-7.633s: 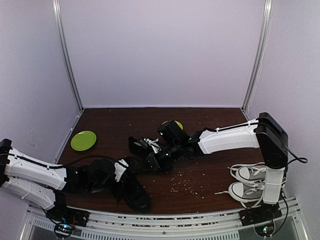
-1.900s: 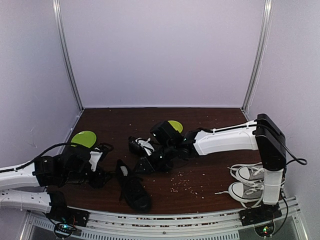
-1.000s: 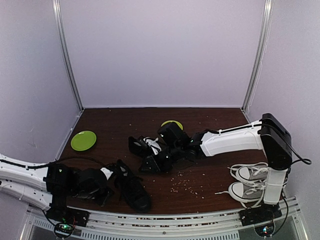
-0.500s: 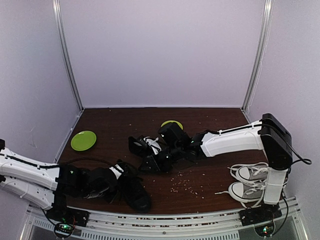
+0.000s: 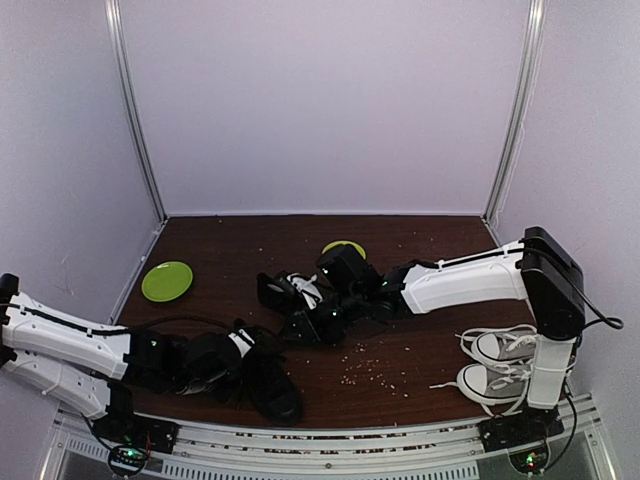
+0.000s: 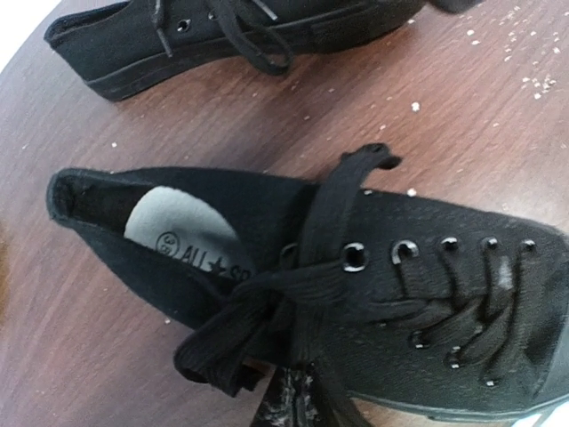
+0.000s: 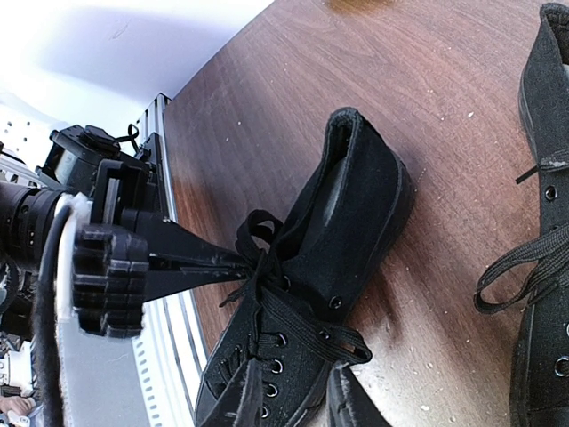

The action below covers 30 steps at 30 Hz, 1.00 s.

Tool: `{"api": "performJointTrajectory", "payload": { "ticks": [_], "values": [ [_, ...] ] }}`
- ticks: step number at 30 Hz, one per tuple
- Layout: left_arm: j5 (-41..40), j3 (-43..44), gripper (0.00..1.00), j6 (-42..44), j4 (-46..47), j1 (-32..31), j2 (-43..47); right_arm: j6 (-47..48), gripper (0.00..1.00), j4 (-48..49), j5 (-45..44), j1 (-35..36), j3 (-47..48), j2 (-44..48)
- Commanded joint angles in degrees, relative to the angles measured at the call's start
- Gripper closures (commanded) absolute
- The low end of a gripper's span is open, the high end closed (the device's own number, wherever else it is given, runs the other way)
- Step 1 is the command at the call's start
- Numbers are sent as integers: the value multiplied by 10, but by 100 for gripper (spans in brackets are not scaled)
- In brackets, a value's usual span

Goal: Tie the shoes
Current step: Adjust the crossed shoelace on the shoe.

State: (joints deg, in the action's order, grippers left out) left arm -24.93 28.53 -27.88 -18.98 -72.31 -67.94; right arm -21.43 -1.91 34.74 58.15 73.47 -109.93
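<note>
A second ago my left pincer point(image 7: 238, 261) hung short of the near shoe point(image 6: 427, 249) with its jaws a little apart. Now it has slid right to the shoe's ankle opening and is pinched tight on the bunched black lace point(image 6: 267, 311) there. My right arm has hardly stirred. Counting from the left, there are two green plates, one point(image 5: 167, 280) by the left wall and one point(image 5: 345, 246) farther back, half hidden behind my right arm. There are two black shoes: the near shoe lies close to the front edge of the table point(image 5: 430, 250), and the far shoe point(image 6: 133, 44) is just behind it, towards the middle. My right pincer point(image 7: 298, 402) sits at the near shoe's laced side with its fingers partway apart; whether they press on anything I cannot tell. Pale crumbs point(image 5: 375, 370) are scattered right of that. Two grey-and-white sneakers point(image 5: 497, 347) lie side by side at the front right corner.
</note>
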Motion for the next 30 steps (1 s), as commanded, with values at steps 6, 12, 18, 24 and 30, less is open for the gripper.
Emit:
{"api": "performJointTrajectory", "payload": {
  "ticks": [6, 12, 18, 24, 30],
  "values": [
    [44, -20, 100, 9, 13, 2, 80, -4, 76, 6, 9, 2, -2, 10],
    [125, -42, 100, -20, 9, 2, 136, -3, 76, 2, 21, 2, 1, -1],
    [162, -26, 100, -58, -13, -3, 96, -10, 75, 3, 27, 2, -4, -3],
    [36, -7, 78, -50, -47, 4, 111, -10, 75, 6, 29, 2, -8, -3],
    [82, -15, 65, -15, 10, 24, 103, -13, 75, 12, 29, 2, -12, -5]
  ]
}}
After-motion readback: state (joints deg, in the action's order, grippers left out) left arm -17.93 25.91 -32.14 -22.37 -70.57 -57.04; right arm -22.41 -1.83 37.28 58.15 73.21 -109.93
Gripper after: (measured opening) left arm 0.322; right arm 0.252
